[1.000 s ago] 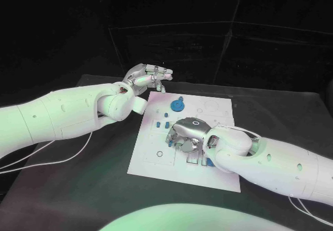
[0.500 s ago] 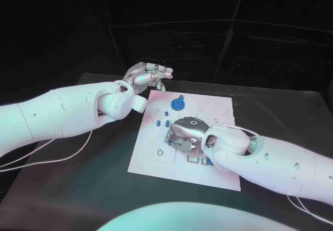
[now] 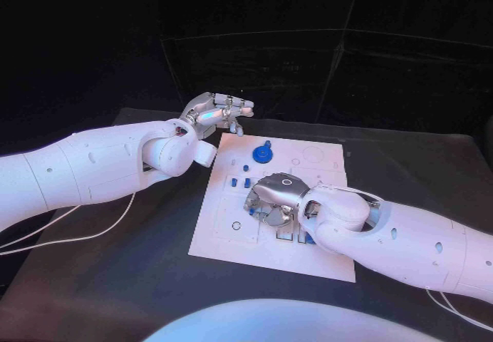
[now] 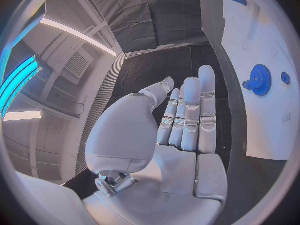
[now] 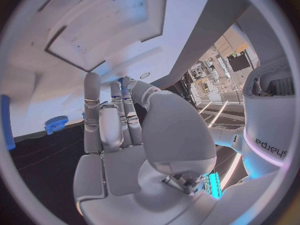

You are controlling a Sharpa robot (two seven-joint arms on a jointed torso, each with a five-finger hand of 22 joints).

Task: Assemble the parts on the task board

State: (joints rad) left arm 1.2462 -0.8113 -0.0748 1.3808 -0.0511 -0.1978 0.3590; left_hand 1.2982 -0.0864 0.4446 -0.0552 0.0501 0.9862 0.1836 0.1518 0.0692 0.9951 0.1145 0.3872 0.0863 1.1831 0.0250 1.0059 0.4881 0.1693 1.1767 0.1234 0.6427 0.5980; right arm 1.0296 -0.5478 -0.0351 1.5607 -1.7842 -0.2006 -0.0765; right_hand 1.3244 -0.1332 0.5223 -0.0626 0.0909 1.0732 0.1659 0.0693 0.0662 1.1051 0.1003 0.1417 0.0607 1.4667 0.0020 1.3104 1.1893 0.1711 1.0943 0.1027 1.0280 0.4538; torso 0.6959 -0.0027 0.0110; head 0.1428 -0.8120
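Note:
The white task board (image 3: 231, 242) lies mid-table. A blue gear (image 3: 264, 153) stands near its far edge, also in the left wrist view (image 4: 259, 80) and the right wrist view (image 5: 56, 123). Small blue parts (image 3: 239, 183) stand left of centre, and more (image 3: 307, 239) sit by my right wrist. My right hand (image 3: 276, 199) hangs palm down over the board's middle. Its thumb and a fingertip are apart over a small blue part (image 5: 121, 79). My left hand (image 3: 216, 110) is raised beyond the board's far left corner, fingers (image 4: 190, 115) straight and holding nothing.
Black table (image 3: 113, 285) surrounds the board. White cables (image 3: 72, 235) trail under my left arm on the near left. My right forearm (image 3: 411, 246) lies across the board's near right corner. A small blue peg (image 4: 285, 77) stands beside the gear.
My right hand has shifted slightly to the left over the board's middle. The left hand stays raised in the same place.

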